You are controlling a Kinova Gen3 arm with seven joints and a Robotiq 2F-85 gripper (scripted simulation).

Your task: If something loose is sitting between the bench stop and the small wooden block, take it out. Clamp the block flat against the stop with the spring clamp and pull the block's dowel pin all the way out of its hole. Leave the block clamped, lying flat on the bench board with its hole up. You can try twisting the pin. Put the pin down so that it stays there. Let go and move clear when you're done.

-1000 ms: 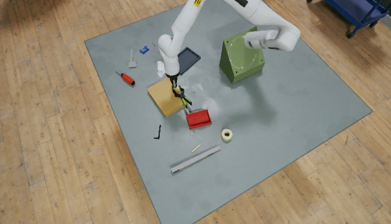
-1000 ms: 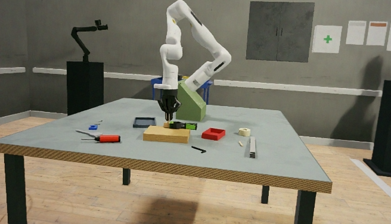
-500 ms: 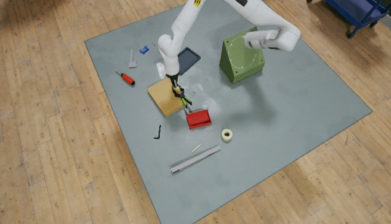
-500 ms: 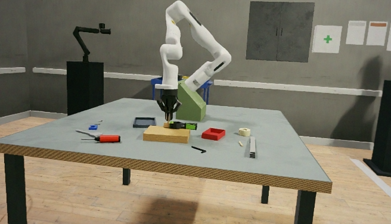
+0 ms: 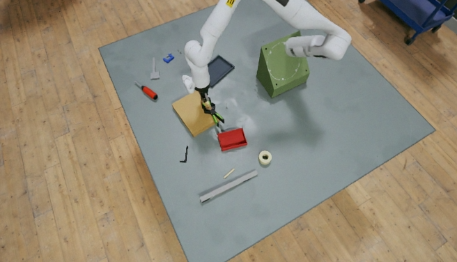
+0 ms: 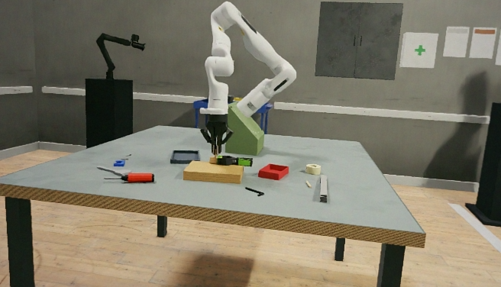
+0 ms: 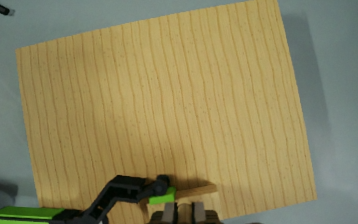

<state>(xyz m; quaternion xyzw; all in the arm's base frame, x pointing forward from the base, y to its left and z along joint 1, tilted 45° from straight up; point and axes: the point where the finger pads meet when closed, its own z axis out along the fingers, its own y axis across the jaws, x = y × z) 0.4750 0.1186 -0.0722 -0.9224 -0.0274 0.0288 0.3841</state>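
Note:
The bench board [image 5: 189,117] [image 6: 213,175] [image 7: 165,100] lies flat on the table. The small wooden block [image 6: 212,160] [image 7: 212,200] sits near its edge, beside the bench stop [image 7: 200,185], a low wooden strip. The spring clamp [image 5: 219,117] [image 6: 244,161] [image 7: 125,186], black with green handles, has a green pad at the stop's outer face. Its other jaw is hidden. My gripper [image 5: 206,99] [image 6: 216,150] [image 7: 185,212] points straight down over the block, shut on the dowel pin [image 7: 185,215]. How deep the pin sits, and any gap between block and stop, are hidden.
A red tray [image 5: 232,139] [image 6: 273,172] stands beside the clamp's handles. A dark tray [image 5: 220,71] [image 6: 185,156], screwdriver [image 5: 149,92], hex key [image 5: 186,155], tape roll [image 5: 265,160], thin stick [image 5: 229,173] and grey bar [image 5: 230,186] lie around the board.

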